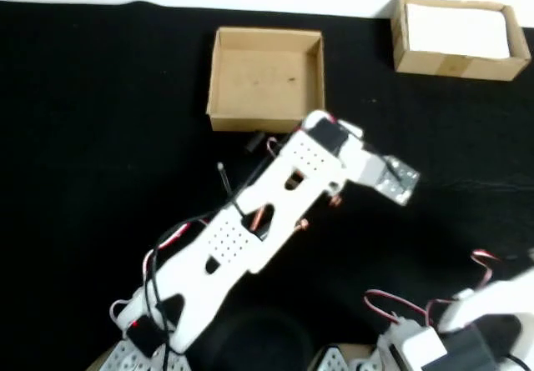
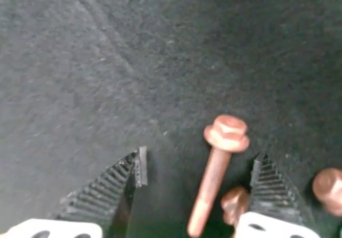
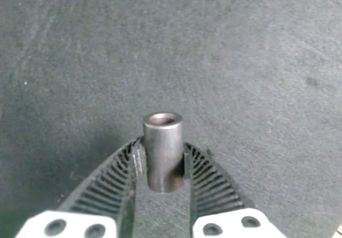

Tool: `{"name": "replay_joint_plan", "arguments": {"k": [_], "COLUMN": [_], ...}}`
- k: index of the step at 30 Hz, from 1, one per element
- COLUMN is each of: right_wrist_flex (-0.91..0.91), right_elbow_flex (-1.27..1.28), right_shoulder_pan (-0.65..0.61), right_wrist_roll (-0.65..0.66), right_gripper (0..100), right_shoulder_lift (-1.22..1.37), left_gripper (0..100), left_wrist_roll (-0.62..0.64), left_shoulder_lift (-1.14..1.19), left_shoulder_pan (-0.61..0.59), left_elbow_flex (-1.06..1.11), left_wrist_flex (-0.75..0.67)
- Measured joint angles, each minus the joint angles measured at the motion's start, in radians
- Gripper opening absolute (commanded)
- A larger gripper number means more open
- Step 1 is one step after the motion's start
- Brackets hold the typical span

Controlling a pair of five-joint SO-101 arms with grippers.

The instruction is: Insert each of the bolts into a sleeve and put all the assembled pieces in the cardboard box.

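Note:
My left gripper (image 2: 200, 168) is open, low over the black mat. A copper bolt (image 2: 218, 168) lies flat between its fingers, head pointing away. A second bolt (image 2: 234, 203) rests beside the first, by one finger (image 2: 270, 182), and a third bolt (image 2: 328, 190) lies outside that finger. In the high view the left arm (image 1: 250, 229) stretches to the table's middle, with copper bolts (image 1: 302, 223) showing at its edge. My right gripper (image 3: 163, 160) is shut on a grey metal sleeve (image 3: 163, 150), held upright with its bore facing up. The cardboard box (image 1: 265, 79) stands open and empty just beyond the left arm.
A second cardboard box (image 1: 459, 37) with a white inside stands at the back right. A small dark piece (image 1: 254, 143) lies just in front of the open box. The right arm's base (image 1: 467, 338) sits at the front right. A dark round container (image 1: 259, 338) is at the front.

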Motion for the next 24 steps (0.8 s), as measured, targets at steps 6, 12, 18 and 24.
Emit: {"name": "replay_joint_plan", "arguments": {"k": [6,12,18,24], "right_wrist_flex": [0.000,-0.029,-0.029,0.005], "right_elbow_flex": [0.000,0.003,0.008,0.097], "right_shoulder_pan": [-0.052,-0.068,-0.078,-0.244], "right_wrist_roll": [0.000,0.000,0.000,0.000], "right_gripper": [0.7,0.7,0.7,0.7], "right_shoulder_lift": [0.000,0.000,0.000,-0.005], "left_gripper": [2,1,1,1], "left_wrist_roll": [-0.002,-0.006,-0.002,0.281], "left_shoulder_lift": [0.031,0.038,0.041,-0.063], "left_shoulder_pan": [-0.002,0.002,0.002,0.009], "left_elbow_flex": [-0.041,-0.040,-0.060,-0.074], "left_wrist_flex": [0.071,0.153,0.170,0.173]}}
